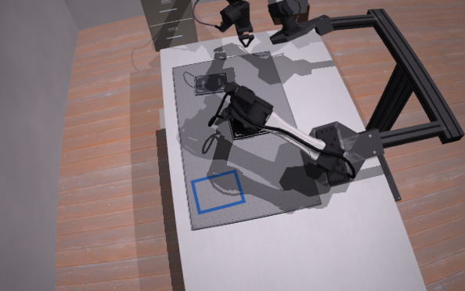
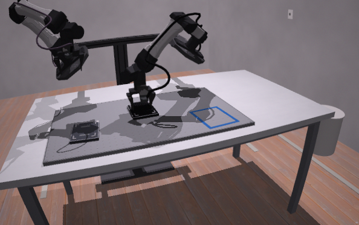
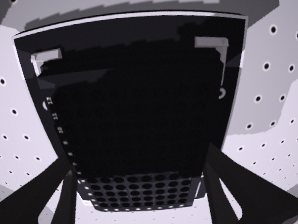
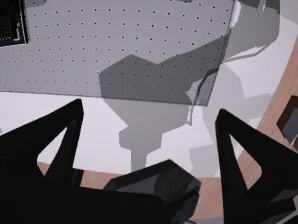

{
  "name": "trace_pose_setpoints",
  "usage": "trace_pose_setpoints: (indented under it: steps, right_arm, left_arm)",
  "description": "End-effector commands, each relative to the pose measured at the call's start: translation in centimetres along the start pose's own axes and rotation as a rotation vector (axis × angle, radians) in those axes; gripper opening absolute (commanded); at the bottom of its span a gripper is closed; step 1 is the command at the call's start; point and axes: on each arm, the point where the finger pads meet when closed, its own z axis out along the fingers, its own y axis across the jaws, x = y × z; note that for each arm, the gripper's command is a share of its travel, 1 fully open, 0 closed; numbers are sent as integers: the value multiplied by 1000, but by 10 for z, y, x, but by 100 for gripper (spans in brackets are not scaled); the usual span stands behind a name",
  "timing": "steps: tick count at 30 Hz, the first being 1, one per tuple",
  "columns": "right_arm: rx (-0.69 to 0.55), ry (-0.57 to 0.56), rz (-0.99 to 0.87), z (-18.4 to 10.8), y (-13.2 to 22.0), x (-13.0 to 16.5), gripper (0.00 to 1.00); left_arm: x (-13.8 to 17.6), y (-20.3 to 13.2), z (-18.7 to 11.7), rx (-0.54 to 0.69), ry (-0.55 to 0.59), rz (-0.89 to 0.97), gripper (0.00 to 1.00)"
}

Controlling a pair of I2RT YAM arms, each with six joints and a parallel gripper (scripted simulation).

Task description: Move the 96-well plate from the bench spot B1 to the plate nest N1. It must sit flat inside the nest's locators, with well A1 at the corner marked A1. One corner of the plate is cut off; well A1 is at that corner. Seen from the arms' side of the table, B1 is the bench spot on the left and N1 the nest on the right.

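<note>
Two black tools: left pinching the plate, right spread. One white bench; one grey perforated board; two black square-cornered nests; one black 96-well plate at the middle nest, seating unclear.

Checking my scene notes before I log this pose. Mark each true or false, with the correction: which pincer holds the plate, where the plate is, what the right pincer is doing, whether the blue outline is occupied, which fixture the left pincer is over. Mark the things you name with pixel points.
1. The left pincer [image 2: 141, 103] [image 3: 137, 151] is shut on the 96-well plate [image 2: 142, 107] [image 3: 135, 120]. True.
2. The plate is inside the blue outline [image 1: 195, 197] [image 2: 225, 124]. False: it is at the middle dark fixture [image 2: 145, 117] [image 3: 132, 18].
3. The right pincer [image 1: 246, 41] [image 4: 151, 110] is shut. False: open.
4. No plate stands inside the blue outline. True.
5. The left pincer is over the fixture farther from the outline. False: over the nearer one.
</note>
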Motion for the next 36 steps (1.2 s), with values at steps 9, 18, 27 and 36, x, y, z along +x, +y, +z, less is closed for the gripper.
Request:
trace_pose_setpoints:
  steps: [9,18,27,36]
  right_arm:
    - [-1,-1,8,-2,0,0,100]
    - [-1,-1,8,-2,0,0,100]
    - [-1,-1,8,-2,0,0,100]
    - [-1,-1,8,-2,0,0,100]
  left_arm:
    - [-10,1,2,-4,-8,-14,100]
    - [-10,1,2,-4,-8,-14,100]
    - [-10,1,2,-5,-7,-15,100]
    - [-12,2,2,-4,-7,-17,100]
